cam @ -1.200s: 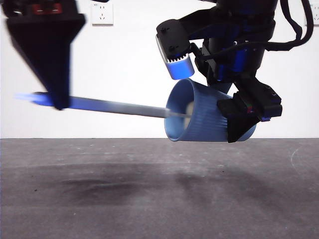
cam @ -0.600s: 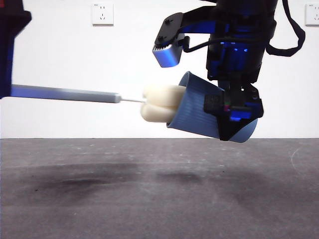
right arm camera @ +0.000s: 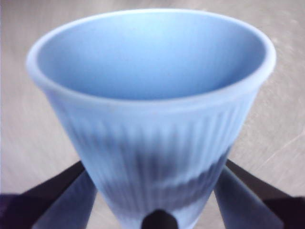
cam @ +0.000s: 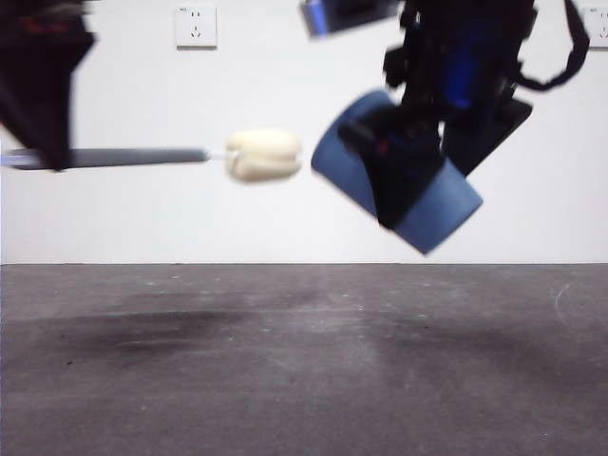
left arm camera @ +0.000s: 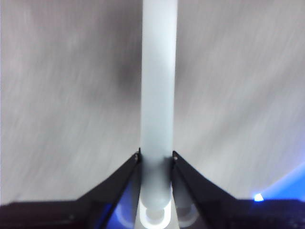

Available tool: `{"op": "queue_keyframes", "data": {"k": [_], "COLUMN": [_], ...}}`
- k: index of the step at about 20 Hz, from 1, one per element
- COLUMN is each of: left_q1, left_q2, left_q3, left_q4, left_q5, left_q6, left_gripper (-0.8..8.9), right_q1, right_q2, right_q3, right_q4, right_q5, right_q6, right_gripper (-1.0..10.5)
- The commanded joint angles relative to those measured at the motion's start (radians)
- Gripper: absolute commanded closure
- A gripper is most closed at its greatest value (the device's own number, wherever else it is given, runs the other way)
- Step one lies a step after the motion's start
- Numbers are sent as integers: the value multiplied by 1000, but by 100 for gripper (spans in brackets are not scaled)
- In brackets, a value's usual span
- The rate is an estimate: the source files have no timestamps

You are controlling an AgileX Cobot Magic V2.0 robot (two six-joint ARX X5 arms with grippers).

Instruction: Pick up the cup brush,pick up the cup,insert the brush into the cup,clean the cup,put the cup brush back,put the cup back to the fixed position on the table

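The cup brush (cam: 171,156) hangs level in the air at the left, its cream-yellow sponge head (cam: 263,155) pointing at the cup. My left gripper (cam: 43,114) is shut on its grey handle (left arm camera: 158,95). The blue ribbed cup (cam: 446,214) is tilted in the air at the right, mouth toward the brush, and my right gripper (cam: 404,185) is shut on its lower body (right arm camera: 157,167). The sponge head is outside the cup, a small gap from its rim. The cup's inside (right arm camera: 152,52) holds nothing. Both are well above the dark grey table (cam: 304,361).
A white wall with a socket (cam: 195,26) stands behind the table. A second socket (cam: 598,27) shows at the top right edge. Faint pale marks (cam: 570,304) lie on the table at the right.
The brush head has come out of the cup and moved left and up. The cup has tilted further, with its base lower and its mouth raised toward the left.
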Motion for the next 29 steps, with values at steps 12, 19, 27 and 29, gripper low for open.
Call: {"op": "queue_keyframes", "data": {"k": [12,19,27,29], "left_q1": [31,31,31,31], "left_q2": [47,208,334,350], "left_q3": [-348,-348,-348,-348], "left_q4": [616,687,704,703], "left_q5": [-5,31,55,56], "left_q6": [-443,-450,-450,-451], "left_gripper": [822,822,822,822], "right_q1": [3,6,19,23], "right_q2": [-407,-464,-463,-463], "right_q3": [1,1,1,1], "right_q4": [134,98,71,71], "right_q5": [-295,-311,-311,-310], "right_q6": [264,278,278,278], "right_gripper": [959,959,959,959]}}
